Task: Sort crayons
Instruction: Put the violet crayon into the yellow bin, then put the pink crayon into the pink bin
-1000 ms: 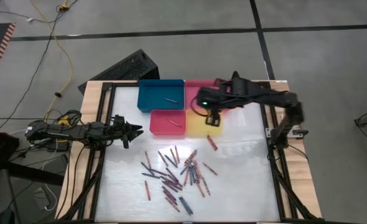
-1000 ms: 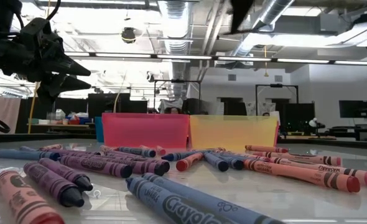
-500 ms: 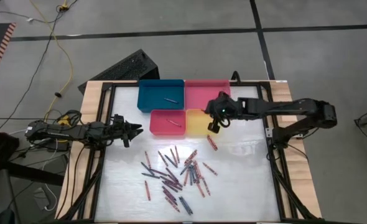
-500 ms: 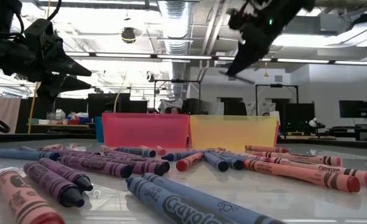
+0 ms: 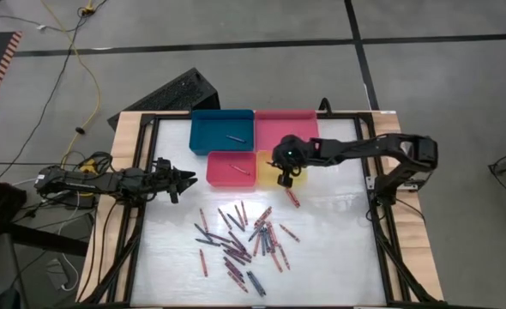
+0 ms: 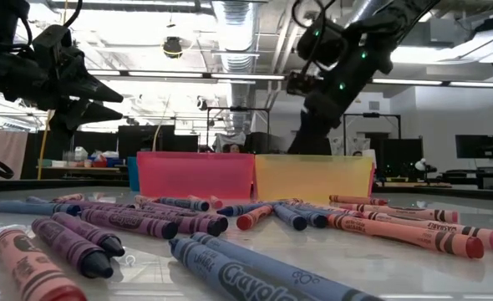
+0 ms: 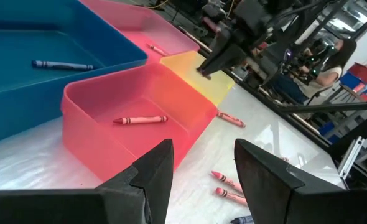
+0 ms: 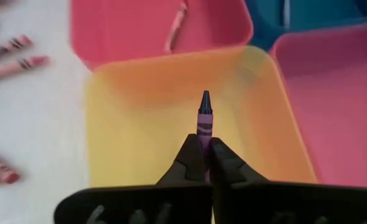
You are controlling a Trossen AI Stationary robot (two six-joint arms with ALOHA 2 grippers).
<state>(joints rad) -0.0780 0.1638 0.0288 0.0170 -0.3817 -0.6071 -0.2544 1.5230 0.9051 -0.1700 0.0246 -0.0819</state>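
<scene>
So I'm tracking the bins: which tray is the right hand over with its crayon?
The yellow tray. The right hand holds a purple crayon above it; the red tray, pink tray and blue tray sit beside it.

From above, the right end effector (image 5: 288,171) hides the purple crayon (image 8: 204,122) it pinches; only the wrist view shows it, lower half buried between the fingers. The nearest crayons (image 6: 255,272) run off the low view's edge. The scattered pile's colours barely separate overhead.
</scene>
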